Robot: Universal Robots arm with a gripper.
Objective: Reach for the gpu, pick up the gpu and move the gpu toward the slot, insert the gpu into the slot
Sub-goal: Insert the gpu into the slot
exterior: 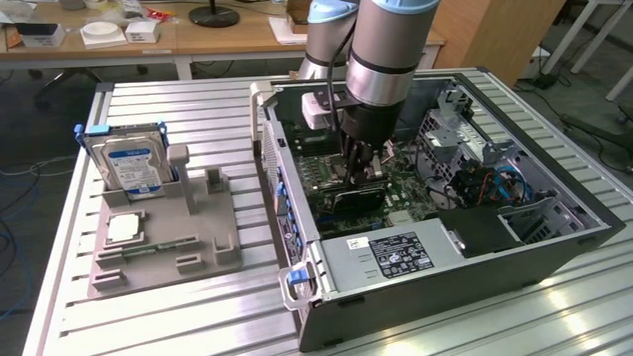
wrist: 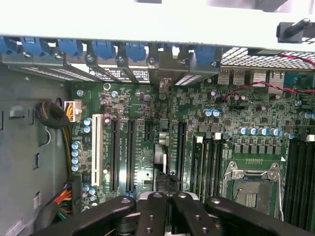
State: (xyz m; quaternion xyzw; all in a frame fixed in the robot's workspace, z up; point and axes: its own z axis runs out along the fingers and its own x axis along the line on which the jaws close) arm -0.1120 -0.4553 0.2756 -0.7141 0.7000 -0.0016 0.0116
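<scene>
My gripper [exterior: 358, 172] sits pinched shut inside the open computer case [exterior: 554, 252], low over the motherboard [wrist: 147, 123]; whether it grips the gpu [exterior: 356, 200], the dark card just under it, I cannot tell. Case walls and the power supply [exterior: 390, 256] crowd close.

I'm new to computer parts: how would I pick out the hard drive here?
Start at the grey holder tray on the slatted table, to the exterior view's left of the open computer case. The hard drive stands upright at the tray's far end, framed in blue. It alone is a silver box with a blue-and-white label; the square chip beside it lies flat.
</scene>
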